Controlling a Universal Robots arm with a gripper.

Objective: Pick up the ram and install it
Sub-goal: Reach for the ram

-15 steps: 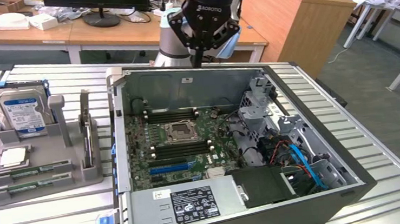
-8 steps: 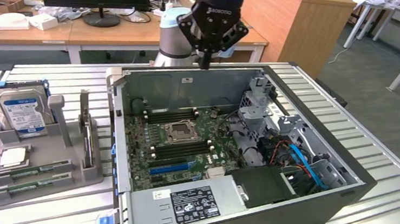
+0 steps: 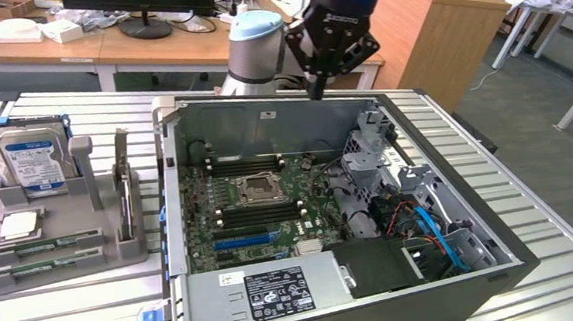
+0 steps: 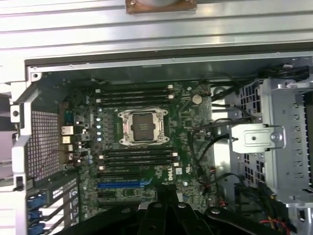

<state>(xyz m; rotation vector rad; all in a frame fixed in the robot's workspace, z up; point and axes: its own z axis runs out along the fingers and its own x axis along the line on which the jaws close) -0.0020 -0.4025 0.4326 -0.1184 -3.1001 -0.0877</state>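
Two green ram sticks (image 3: 42, 246) lie side by side in the front slots of a grey holder (image 3: 118, 257) on the exterior view's left, outside the computer case. My gripper (image 3: 314, 89) hangs above the motherboard in the open case (image 3: 456, 192), far from the holder. Its fingers are pressed together, pointing down, with nothing between them. In the wrist view the gripper (image 4: 166, 203) looks straight down on the motherboard (image 4: 190, 122). Black memory slots (image 4: 139, 156) lie on both sides of the empty CPU socket (image 4: 144, 126).
The holder also carries a blue-labelled hard drive (image 3: 29, 163), a square silver CPU chip (image 3: 19, 224) and an upright card (image 3: 123, 192). Inside the case are a power supply (image 3: 267, 291), a metal drive cage (image 3: 374, 149) and loose cables (image 3: 428, 226). Desks stand behind the slatted table.
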